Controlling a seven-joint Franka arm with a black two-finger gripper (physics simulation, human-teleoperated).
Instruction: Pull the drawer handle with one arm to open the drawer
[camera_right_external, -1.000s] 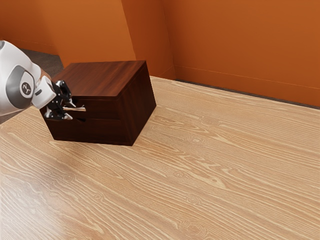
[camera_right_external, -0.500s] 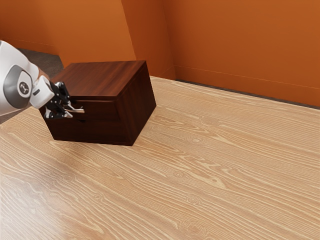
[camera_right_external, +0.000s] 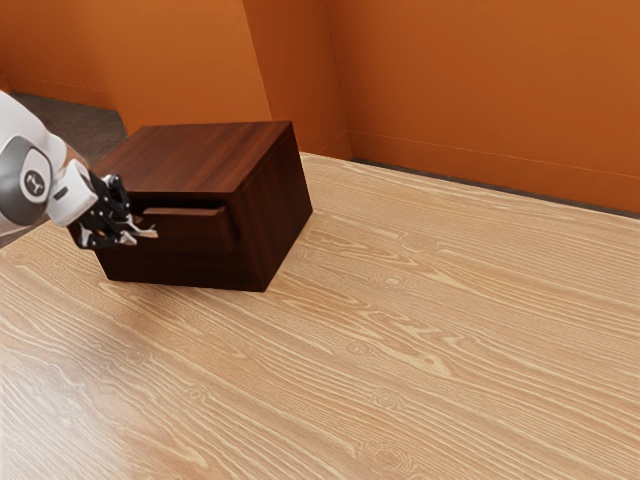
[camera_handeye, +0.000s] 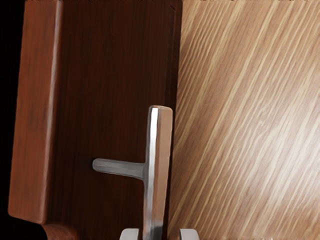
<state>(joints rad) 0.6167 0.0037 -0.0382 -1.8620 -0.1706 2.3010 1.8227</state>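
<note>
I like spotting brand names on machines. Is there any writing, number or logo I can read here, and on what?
None can be read.
The drawer cabinet, drawer handle and table are blank; a round mark on the arm is too small to read.

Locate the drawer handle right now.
At the exterior view's left, the drawer handle sits in the gripper, just off the drawer front of the dark wooden cabinet.
</note>
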